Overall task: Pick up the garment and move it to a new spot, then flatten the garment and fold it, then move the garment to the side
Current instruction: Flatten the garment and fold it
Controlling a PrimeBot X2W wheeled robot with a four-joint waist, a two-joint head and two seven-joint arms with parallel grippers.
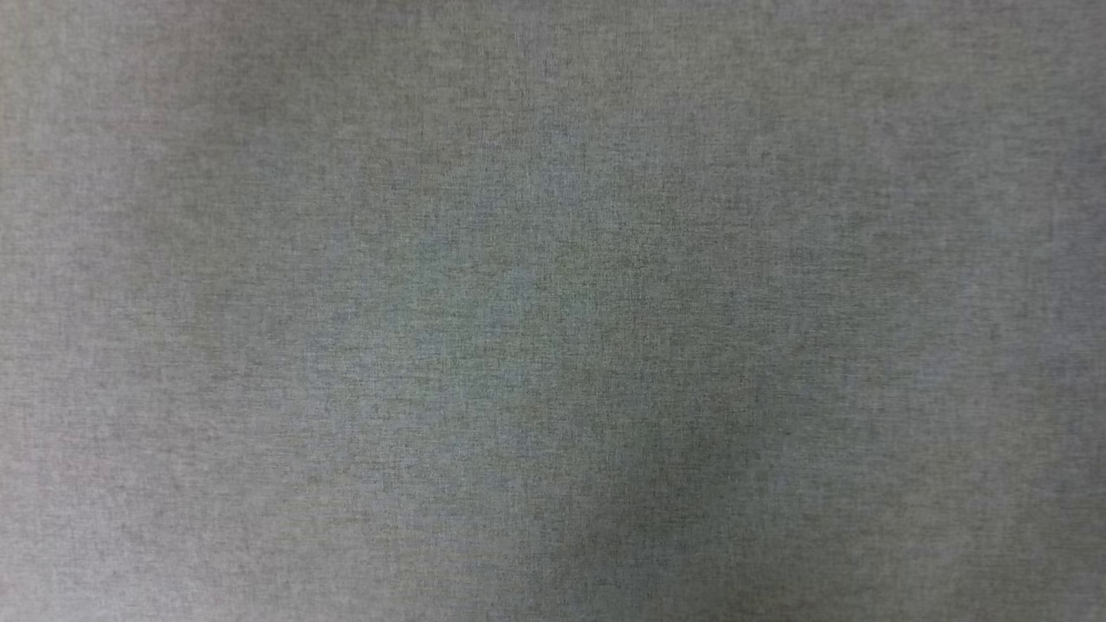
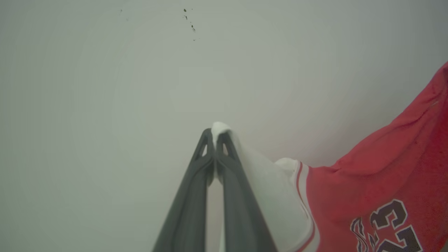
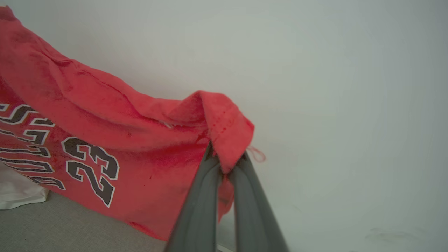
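Garment (image 3: 105,140) held up between both claws, lettering facing the wrist cams; lower edge sags to the grey surface (image 3: 52,224); left gripper (image 2: 215,134) pressed together on the white sleeve (image 2: 266,189) tip; right gripper (image 3: 225,159) pinching the red corner (image 3: 227,122). Risk: both bites look shallow; a tug could slip cloth out. Head view gives the surface's weave; right wrist view gives the sag above it.

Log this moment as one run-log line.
left gripper: shut on white sleeve | right gripper: shut on red corner | garment: held up between both, 23 showing | head view: grey fabric surface
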